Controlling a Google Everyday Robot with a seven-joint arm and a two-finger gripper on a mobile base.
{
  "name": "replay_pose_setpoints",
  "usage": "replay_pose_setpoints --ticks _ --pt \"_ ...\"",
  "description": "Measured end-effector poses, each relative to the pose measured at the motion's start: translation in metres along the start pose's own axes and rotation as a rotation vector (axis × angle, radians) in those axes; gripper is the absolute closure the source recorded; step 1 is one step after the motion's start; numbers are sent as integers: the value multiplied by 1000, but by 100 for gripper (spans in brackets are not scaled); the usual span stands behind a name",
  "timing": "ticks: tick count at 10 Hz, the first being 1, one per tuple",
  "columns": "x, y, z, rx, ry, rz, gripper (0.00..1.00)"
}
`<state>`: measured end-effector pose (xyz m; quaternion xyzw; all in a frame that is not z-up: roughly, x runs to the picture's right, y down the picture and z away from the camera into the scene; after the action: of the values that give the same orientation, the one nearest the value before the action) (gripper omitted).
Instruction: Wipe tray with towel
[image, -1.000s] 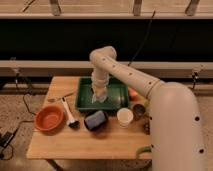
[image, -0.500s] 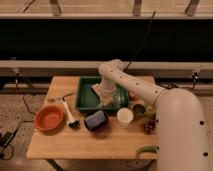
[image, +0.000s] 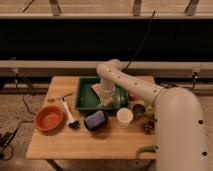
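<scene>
Large shallow rectangular green plastic tray (image: 84, 100), small rumpled pale blue-grey towel (image: 107, 103) toward its 5 o'clock, gripper (image: 106, 96) down over it, grasp cannot be told

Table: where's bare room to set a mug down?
Bare wood runs along the front edge of the table, before the orange bowl, dark blue object and white cup. Crowded: the end beside the arm, and the green tray, where the gripper sits.
</scene>
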<state>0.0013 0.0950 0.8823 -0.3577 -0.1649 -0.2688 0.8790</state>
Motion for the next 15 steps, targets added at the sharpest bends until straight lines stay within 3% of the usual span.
replay_pose_setpoints --ticks 3,7,11,15 --pt "40 10 7 -29 11 119 100" --pt "104 -24 9 -19 20 213 100" --pt "117 -69 22 -3 -5 195 100" --pt "86 -89 30 12 -46 128 100"
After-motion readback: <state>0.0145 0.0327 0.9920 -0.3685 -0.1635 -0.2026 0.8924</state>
